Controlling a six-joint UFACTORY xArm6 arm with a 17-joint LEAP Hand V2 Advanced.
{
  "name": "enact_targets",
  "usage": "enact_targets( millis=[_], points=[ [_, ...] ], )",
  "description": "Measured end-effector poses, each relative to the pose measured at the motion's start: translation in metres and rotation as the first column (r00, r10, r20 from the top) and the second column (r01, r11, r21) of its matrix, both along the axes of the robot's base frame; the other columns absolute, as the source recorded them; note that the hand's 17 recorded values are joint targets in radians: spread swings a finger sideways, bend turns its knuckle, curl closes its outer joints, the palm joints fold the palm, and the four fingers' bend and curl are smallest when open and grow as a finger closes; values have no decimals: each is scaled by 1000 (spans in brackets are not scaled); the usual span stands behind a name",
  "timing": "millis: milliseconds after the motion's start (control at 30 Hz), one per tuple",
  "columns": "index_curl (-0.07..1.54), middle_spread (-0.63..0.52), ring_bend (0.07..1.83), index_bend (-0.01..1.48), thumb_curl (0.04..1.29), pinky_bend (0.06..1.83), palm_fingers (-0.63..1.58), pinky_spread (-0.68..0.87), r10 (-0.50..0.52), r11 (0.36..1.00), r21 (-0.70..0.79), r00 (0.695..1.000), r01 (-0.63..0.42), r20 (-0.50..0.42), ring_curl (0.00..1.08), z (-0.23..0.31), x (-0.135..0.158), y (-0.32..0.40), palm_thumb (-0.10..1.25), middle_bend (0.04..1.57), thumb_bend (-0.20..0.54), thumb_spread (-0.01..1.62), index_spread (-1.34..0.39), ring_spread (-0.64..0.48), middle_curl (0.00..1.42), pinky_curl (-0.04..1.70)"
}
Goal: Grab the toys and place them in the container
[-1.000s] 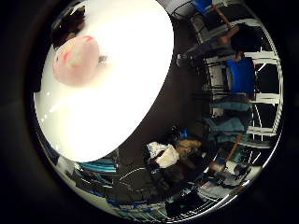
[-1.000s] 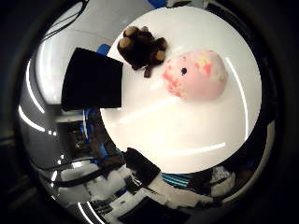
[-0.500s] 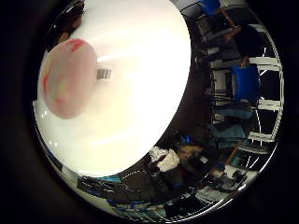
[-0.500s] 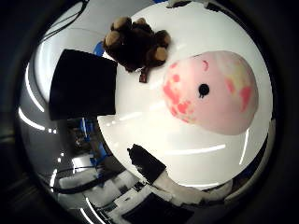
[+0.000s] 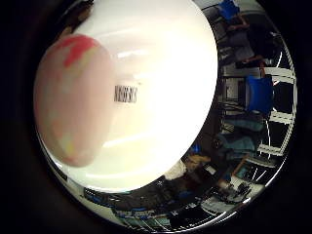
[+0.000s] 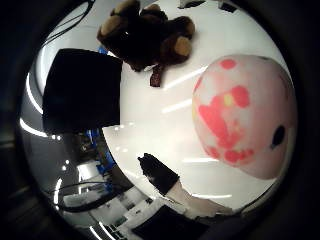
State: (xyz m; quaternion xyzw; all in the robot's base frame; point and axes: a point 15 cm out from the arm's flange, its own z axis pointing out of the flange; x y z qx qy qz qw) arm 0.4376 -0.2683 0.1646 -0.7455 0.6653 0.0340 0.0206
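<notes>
In the little finger side view, a big pink toy fills a lot of the picture, so it is very close to the palm. It is round and soft-looking, with red and yellow spots. It sits on a white round table. A small striped tag sticks out from the toy. No part of the hand shows here.

In the thumb side view, the same pink toy is big and near, and a little black eye shows on it. A brown teddy bear lies on the table too, a bit away from the pink toy and not touching it. A black box stands at the table's edge, next to the bear. I think this is the container for the toys. It looks dark inside, and I cannot see any toy in it.

One dark fingertip of the hand pokes in over the table. It is near the pink toy but does not touch it. I cannot tell if the fingers are spread out or curled, because only this one bit shows.

I think the step now is reaching for the pink toy. Both toys are on the table, so the job is just starting. Next, the hand needs to come down on the pink toy and wrap its fingers around it. The toy is fat and round, so the fingers must open wide.
</notes>
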Motion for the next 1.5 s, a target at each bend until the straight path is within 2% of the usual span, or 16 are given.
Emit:
enact_targets(
  millis=[133,200,267,300,367,400,433,500,600,700,800,1033,1267,1500],
  points=[
    [271,-36,341,152,272,348,287,402,-1,1000,2,1000,1,-10,259,-4,-2,-1,357,203,-24,1042,-382,164,338,290],
    [265,-63,402,151,274,359,380,391,7,1000,-8,1000,-7,-21,267,-4,-5,-4,369,235,-21,1046,-389,124,345,288],
    [256,-105,533,141,275,389,566,316,14,1000,-18,1000,-15,-27,293,-2,-7,-6,382,295,-19,1052,-396,39,362,287],
    [245,-131,621,140,277,420,645,234,18,1000,-25,1000,-19,-26,308,1,-7,-7,395,307,-16,1053,-399,-28,364,284],
    [227,-202,797,142,284,621,946,-56,21,999,-34,1000,-22,-23,359,5,-7,-9,428,385,-16,1053,-401,-173,393,321],
    [215,-223,836,138,285,709,1093,-189,22,999,-34,999,-23,-23,367,5,-7,-9,433,439,-20,1051,-397,-212,412,331],
    [245,-238,893,192,289,788,1248,-336,23,999,-37,999,-24,-24,405,7,-8,-10,458,564,-16,1050,-392,-240,464,369],
    [317,-235,972,326,305,872,1363,-439,23,999,-35,999,-23,-27,447,11,-9,-9,540,733,-1,1069,-389,-254,534,410],
    [472,-206,1099,640,331,1030,1403,-416,23,999,-37,999,-24,-25,506,17,-10,-8,670,940,9,1104,-355,-249,616,487],
    [620,-185,1242,922,369,1210,1281,-333,22,999,-37,1000,-22,-20,578,25,-12,-7,821,1131,29,1123,-301,-237,692,589],
    [704,-166,1327,1078,409,1315,1171,-269,16,1000,-26,999,-16,-29,639,33,-19,-5,943,1245,45,1143,-251,-230,737,679],
    [751,-142,1365,1149,478,1350,1100,-210,16,1000,26,993,-13,-113,708,64,-53,14,1037,1320,5,1162,-210,-227,756,794],
    [762,-136,1361,1157,526,1309,1094,-194,-3,1000,6,996,3,-90,743,141,-77,19,1050,1344,-11,1162,-203,-228,752,879],
    [765,-134,1349,1153,554,1261,1099,-196,-16,999,-48,1000,16,5,763,232,-98,31,1039,1346,-11,1161,-201,-228,744,944]
  ],
)
